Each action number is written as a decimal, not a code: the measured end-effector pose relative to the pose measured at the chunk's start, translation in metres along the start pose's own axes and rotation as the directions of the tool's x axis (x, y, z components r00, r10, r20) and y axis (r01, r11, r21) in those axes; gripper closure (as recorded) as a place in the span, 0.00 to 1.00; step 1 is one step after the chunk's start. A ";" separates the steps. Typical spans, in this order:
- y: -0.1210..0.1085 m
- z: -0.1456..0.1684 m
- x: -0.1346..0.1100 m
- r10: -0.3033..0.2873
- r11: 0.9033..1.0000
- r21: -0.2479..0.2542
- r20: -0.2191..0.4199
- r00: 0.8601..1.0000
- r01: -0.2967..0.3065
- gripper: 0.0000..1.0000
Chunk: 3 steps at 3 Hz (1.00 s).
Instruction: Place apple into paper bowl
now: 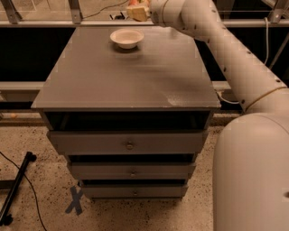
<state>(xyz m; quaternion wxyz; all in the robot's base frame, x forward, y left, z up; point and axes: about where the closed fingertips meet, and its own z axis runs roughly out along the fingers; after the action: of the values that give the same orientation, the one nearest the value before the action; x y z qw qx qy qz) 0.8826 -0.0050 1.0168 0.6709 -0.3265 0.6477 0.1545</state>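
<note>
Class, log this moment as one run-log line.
gripper: at table's far edge, past bowl | apple: at gripper | bowl: empty, on table

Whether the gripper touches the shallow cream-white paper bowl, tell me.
Apart. The camera view shows grey tabletop between the gripper, at the top edge, and the paper bowl.
</note>
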 end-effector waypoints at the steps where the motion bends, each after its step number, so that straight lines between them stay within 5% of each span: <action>1: 0.006 0.023 0.010 -0.001 1.000 0.005 -0.017 1.000 0.001 1.00; 3: 0.016 0.068 0.049 0.012 1.000 0.018 -0.086 0.996 -0.011 1.00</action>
<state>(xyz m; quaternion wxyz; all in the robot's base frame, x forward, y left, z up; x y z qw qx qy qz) 0.9299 0.0398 0.9619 0.6442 -0.3233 0.6791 0.1387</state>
